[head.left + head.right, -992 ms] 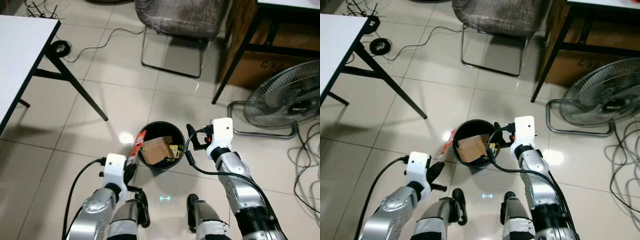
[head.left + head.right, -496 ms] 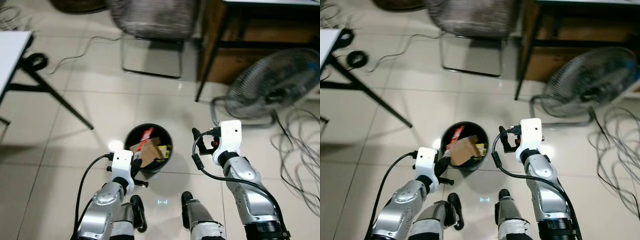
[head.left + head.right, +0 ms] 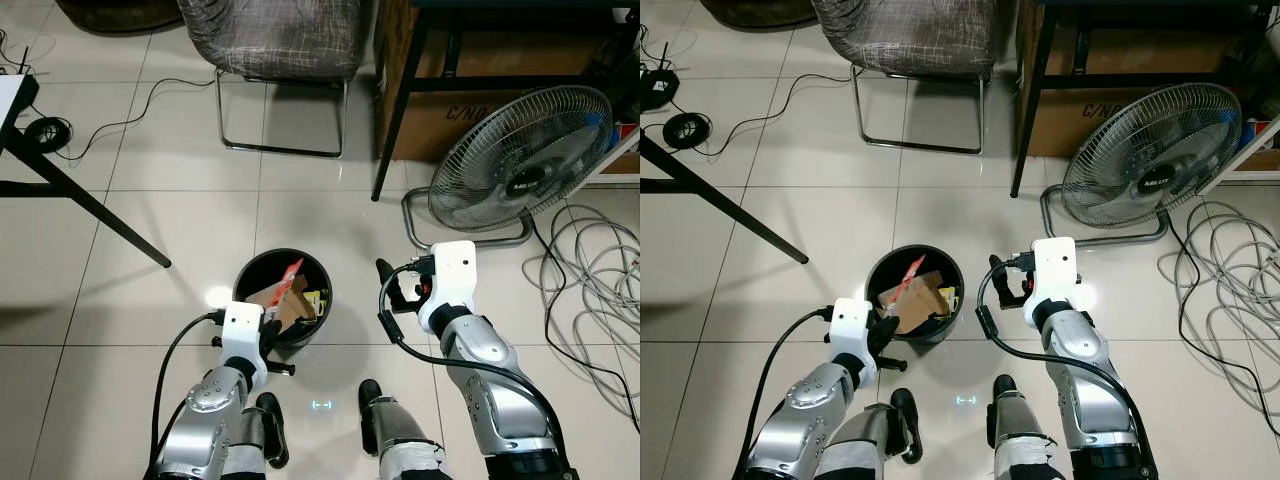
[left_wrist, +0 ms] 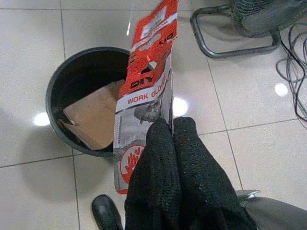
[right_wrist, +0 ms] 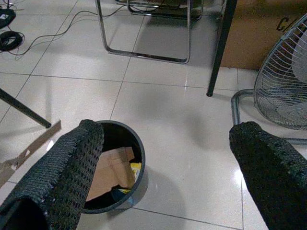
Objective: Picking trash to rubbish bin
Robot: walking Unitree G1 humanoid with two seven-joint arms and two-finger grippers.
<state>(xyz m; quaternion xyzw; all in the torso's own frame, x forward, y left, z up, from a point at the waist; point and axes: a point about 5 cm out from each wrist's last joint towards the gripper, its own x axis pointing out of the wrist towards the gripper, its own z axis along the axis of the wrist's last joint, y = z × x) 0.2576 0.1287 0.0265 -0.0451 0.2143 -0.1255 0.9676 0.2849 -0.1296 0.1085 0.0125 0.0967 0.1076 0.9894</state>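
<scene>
A: What has changed over the last second?

B: Mostly the camera: the whole scene has slid, so the white table has nearly left the head views and the fan [image 3: 517,160] now shows whole. The left gripper [image 4: 171,143] has come across to the near rim of the bin [image 3: 246,280]; a second ago it sat further left. Its jaws are clenched on a red and grey packet [image 4: 146,98], whose top leans out over the bin's opening.

A: And the right one?

B: The right gripper [image 3: 385,283] hangs beside the bin on its right side, jaws spread wide with nothing between them.

A: Counts, near to far?

B: Two grippers, one bin, one packet, one piece of brown cardboard [image 4: 95,120] lying in the bin, one fan, one chair [image 3: 275,40].

A: Do the views differ?

B: The left wrist view lets you read "WORK GLOVE" on the packet, too small to read in the head views. The right wrist view shows something yellow [image 5: 134,167] beside the cardboard. The head views add a tangle of grey cable [image 3: 590,270] on the floor right of the fan.
</scene>
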